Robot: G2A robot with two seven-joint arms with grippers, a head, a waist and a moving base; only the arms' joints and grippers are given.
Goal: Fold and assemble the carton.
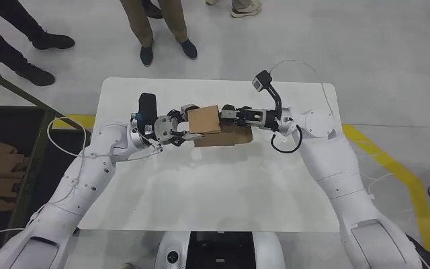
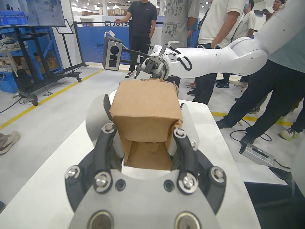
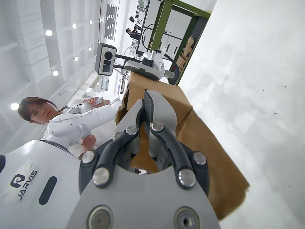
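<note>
The left gripper [image 1: 183,126] straddles the brown cardboard carton [image 1: 204,120], one finger pressed against each side wall. The partly folded carton lies between both grippers, over the far middle of the white rectangular table [image 1: 222,195]. The right gripper [image 1: 227,114] pinches its opposite edge, fingers nearly together.

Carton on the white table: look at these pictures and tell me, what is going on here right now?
Both robot arms hold one brown carton at the table. The left gripper clasps one end, a finger on either side. The right gripper pinches cardboard at the opposite end. The carton is partly formed, and its end toward the left gripper is open.
</note>
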